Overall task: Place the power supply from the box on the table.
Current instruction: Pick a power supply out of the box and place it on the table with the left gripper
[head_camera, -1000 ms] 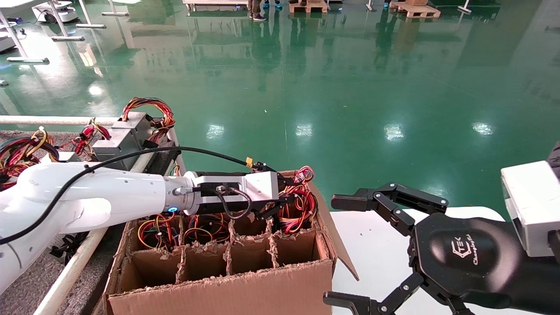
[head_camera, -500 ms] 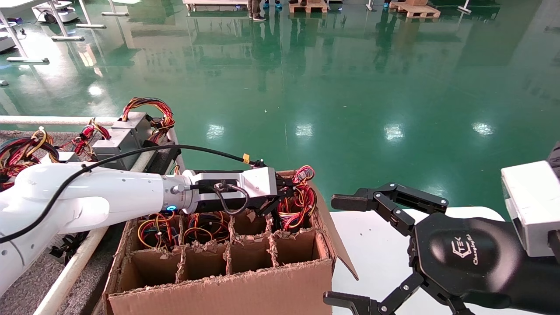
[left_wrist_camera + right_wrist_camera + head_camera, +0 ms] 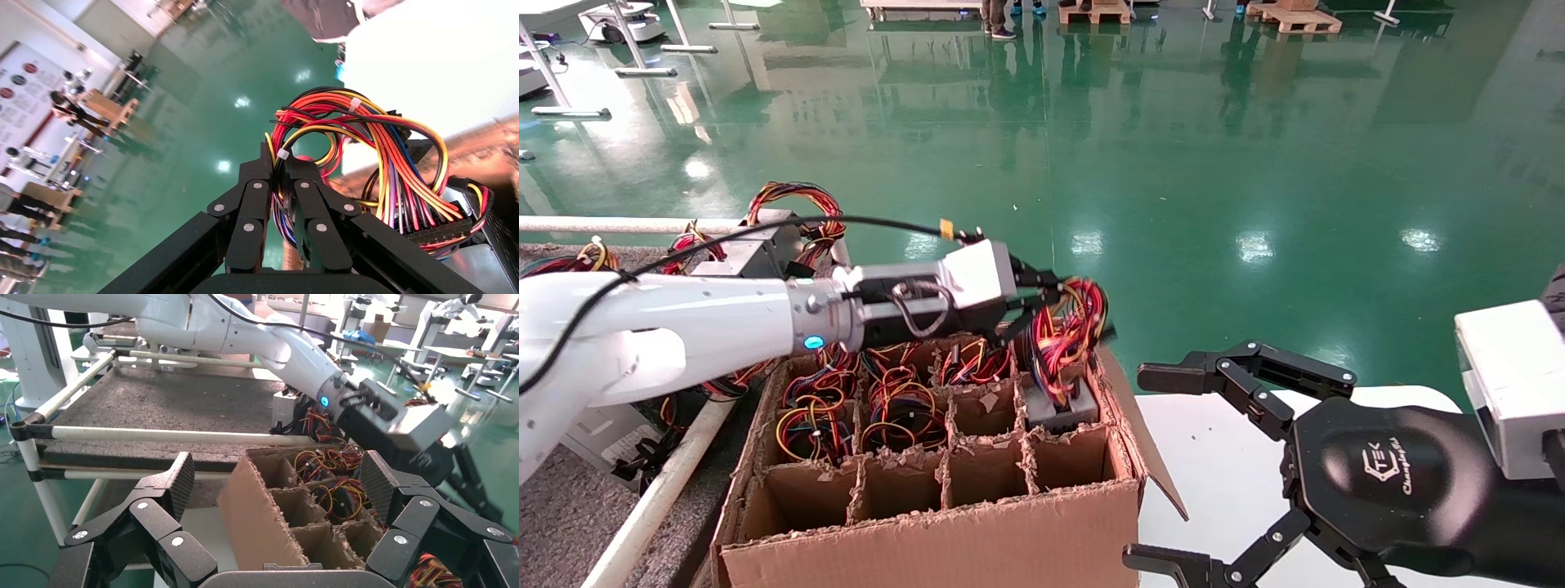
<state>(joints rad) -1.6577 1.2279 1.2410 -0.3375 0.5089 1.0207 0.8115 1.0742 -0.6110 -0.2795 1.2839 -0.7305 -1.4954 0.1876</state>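
At the far right cell of the box: the power supply [image 3: 1060, 404] is hanging partly out of its cell, its grey body just clearing the torn dividers while the wire loop rises above it.
Wire bundle [image 3: 1068, 327]: it is serving as the handle, since the body sits down between cardboard walls where fingers would likely not fit beside it.
Left gripper [image 3: 1042, 314]: it is pinching that bundle, its fingers pressed together on the red, yellow and orange strands in the left wrist view [image 3: 283, 160]; the arm is reaching across the box from the tabletop side.
How it is hanging: the unit is dangling below the grip, seemingly tilted, so it is probably free to swing and may catch a divider edge.
Box [image 3: 928, 547]: it is standing between the two surfaces, near row of cells empty, far cells holding other coiled wires [image 3: 903, 408].
Tabletop [image 3: 159, 410]: the dark speckled surface with its white tube rail [image 3: 658, 498] is lying to the robot's left, just beside the box; it looks like the goal.
Other units [image 3: 756, 253]: silver-grey supplies are already sitting on that surface near the rail.
Right gripper [image 3: 1173, 465]: it is parked over the white surface [image 3: 1222, 465] right of the box, fingers spread wide and holding nothing.
Stage, as I judge it: lifting out, with the carry over the rail not yet begun.
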